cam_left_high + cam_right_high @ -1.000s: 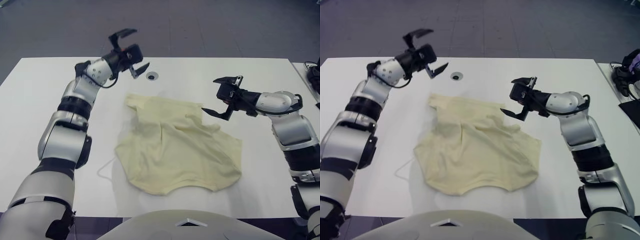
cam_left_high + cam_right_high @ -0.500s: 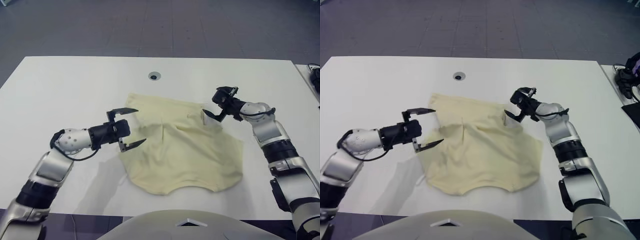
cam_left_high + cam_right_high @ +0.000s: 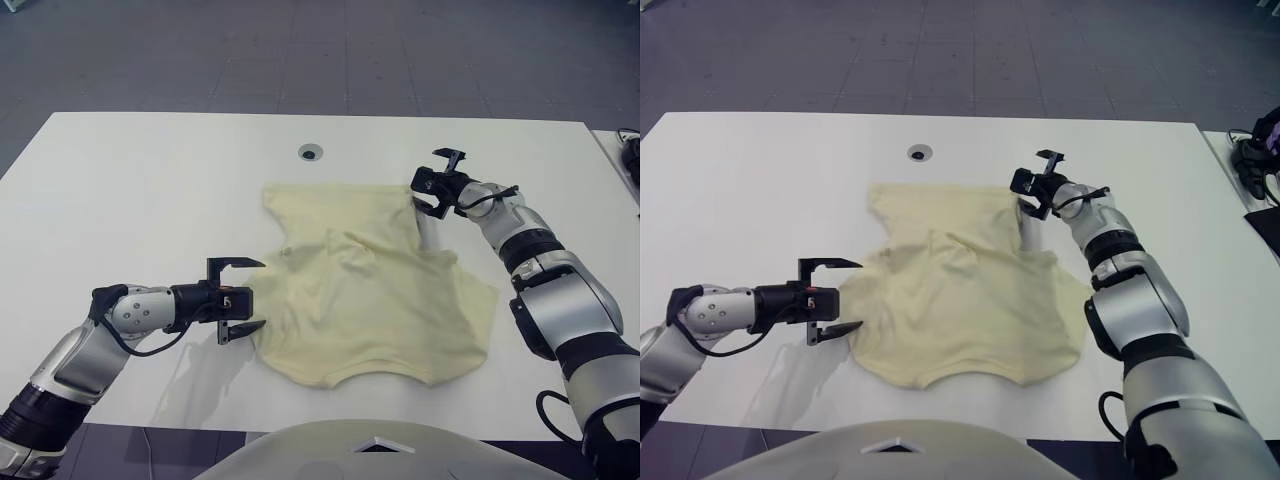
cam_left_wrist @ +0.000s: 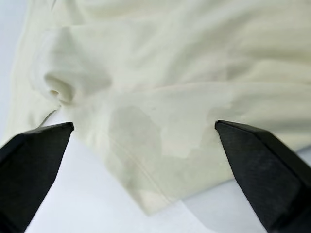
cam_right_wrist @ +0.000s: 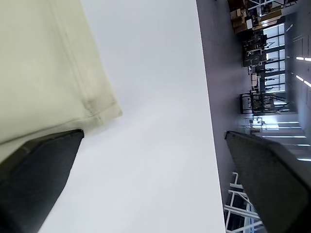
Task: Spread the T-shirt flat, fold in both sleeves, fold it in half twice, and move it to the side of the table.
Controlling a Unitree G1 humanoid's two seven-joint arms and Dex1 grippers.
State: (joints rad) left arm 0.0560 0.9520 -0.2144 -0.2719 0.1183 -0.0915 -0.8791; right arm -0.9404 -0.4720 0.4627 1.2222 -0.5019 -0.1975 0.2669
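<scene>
The near edge of the white worktop (image 3: 130,180) runs just below the pale yellow T-shirt (image 3: 370,290), leaving a narrow bare strip between the shirt's curved near hem and the edge. The shirt lies rumpled around the middle of the worktop, with broad bare surface to its left and a smaller stretch to its right.

At the shirt's near left edge, the left end effector (image 3: 262,293) sits low over the worktop with its fingers spread wide. The left wrist view shows the hem and a bunched fold of cloth lying between them, not gripped.

Creases run across the shirt's middle, and the bunching makes it hard to tell sleeve from body.

At the far right corner of the shirt, the right end effector (image 3: 428,185) is also wide. One finger (image 5: 39,165) is at the cloth's stitched corner; whether it touches cannot be told.

Beyond the shirt a small round grommet (image 3: 310,152) is set in the worktop, apart from the cloth. Dark gear (image 3: 1255,150) is cut off at the right edge.
</scene>
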